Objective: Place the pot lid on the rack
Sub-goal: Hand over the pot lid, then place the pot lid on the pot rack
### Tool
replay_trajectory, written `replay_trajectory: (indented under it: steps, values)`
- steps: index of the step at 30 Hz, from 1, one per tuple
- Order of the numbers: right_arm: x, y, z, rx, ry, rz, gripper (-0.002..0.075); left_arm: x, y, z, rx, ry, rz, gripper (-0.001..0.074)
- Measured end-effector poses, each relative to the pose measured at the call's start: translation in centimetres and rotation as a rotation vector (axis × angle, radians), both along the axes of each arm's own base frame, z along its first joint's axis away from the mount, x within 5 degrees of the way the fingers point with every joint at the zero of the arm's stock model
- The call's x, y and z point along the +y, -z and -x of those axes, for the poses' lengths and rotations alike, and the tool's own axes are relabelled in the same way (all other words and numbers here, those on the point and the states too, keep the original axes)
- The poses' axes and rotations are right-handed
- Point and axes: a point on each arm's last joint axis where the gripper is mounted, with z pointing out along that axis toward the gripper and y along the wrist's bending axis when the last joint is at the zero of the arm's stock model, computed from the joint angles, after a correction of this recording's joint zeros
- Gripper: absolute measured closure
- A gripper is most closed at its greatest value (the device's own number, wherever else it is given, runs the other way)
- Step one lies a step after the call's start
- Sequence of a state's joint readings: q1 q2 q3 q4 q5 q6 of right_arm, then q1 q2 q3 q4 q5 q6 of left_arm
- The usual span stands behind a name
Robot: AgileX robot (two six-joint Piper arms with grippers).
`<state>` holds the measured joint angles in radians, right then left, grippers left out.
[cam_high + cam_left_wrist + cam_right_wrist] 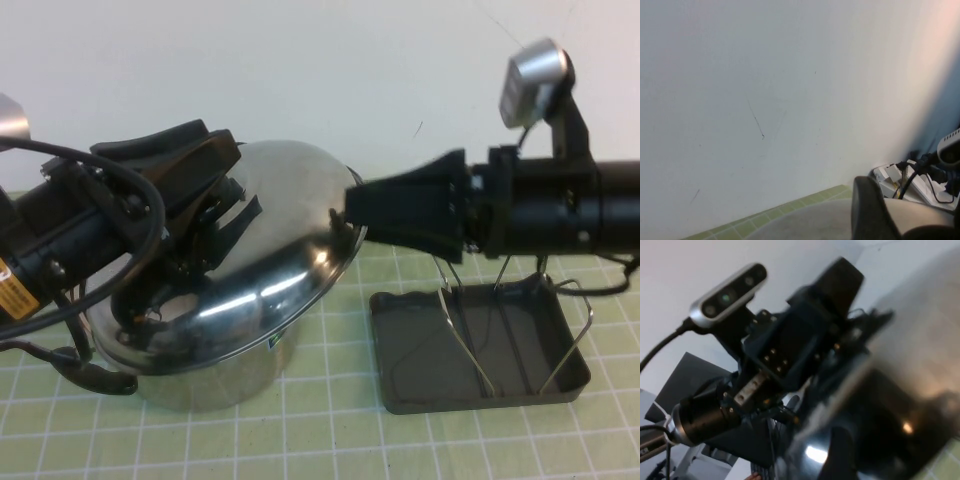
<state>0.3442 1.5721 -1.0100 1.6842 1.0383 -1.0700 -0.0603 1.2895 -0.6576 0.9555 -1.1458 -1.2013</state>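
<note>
The pot lid [285, 235], shiny and domed, is tilted above the steel pot [215, 380] at the left in the high view. My left gripper [215, 200] is shut on the lid's top, and its fingers hide the knob. My right gripper [350, 215] reaches in from the right and is open at the lid's right rim. The rack [480, 345], a dark grey tray with silver wire loops, sits on the mat below my right arm. In the right wrist view my left gripper and arm fill the middle and left, with the shiny lid at the lower right.
The pot's black handle [95, 375] sticks out at the lower left. A white wall stands close behind the table. The green gridded mat [330, 430] lies under the pot and the rack. The left wrist view shows mostly wall and one dark finger [867, 210].
</note>
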Motion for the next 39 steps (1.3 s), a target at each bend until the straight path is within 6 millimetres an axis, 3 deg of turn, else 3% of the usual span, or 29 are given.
replay_trajectory:
  steps: [8,13,17,19,21,27,30,33,35,37,39]
  values:
    - [3.3,-2.5,-1.2,-0.117,0.026,0.016,0.0211,0.0,0.1,0.0,-0.03,-0.003,-0.031,0.0427]
    - [4.1,-2.7,-1.5,-0.167,0.029,0.017,0.0383,-0.2,0.4,0.2,-0.051,0.015,-0.095,0.0426]
    - [4.1,-2.8,-1.4,-0.191,0.026,0.014,0.0395,-0.3,0.5,0.3,-0.057,0.029,-0.115,0.0414]
    - [4.1,-2.9,-1.5,-0.233,0.022,0.02,0.0549,-0.4,0.8,0.4,-0.059,0.048,-0.149,0.0374]
    - [4.2,-2.9,-1.4,-0.278,0.01,0.026,0.0645,-0.6,0.9,0.6,-0.067,0.073,-0.165,0.0326]
    - [3.7,-4.2,-1.3,-0.393,0.016,0.038,0.0652,-0.7,0.7,1.0,-0.079,0.089,-0.178,0.0286]
    - [2.4,-6.2,-0.8,-0.462,0.064,0.034,0.0652,-0.4,0.2,1.5,-0.108,0.084,-0.199,0.0288]
    - [0.8,-8.4,0.3,-0.562,0.113,0.073,0.0652,0.5,-0.7,2.2,-0.154,0.052,-0.23,0.0351]
    - [-0.1,-9.5,1.4,-0.626,0.149,0.144,0.0652,1.2,-1.3,2.7,-0.172,0.021,-0.255,0.0449]
    - [-1.0,-9.9,2.4,-0.651,0.178,0.212,0.0652,2.0,-1.8,3.3,-0.156,-0.036,-0.303,0.0595]
    - [-1.7,-9.6,3.4,-0.647,0.193,0.272,0.0652,2.6,-1.9,3.8,-0.12,-0.091,-0.359,0.067]
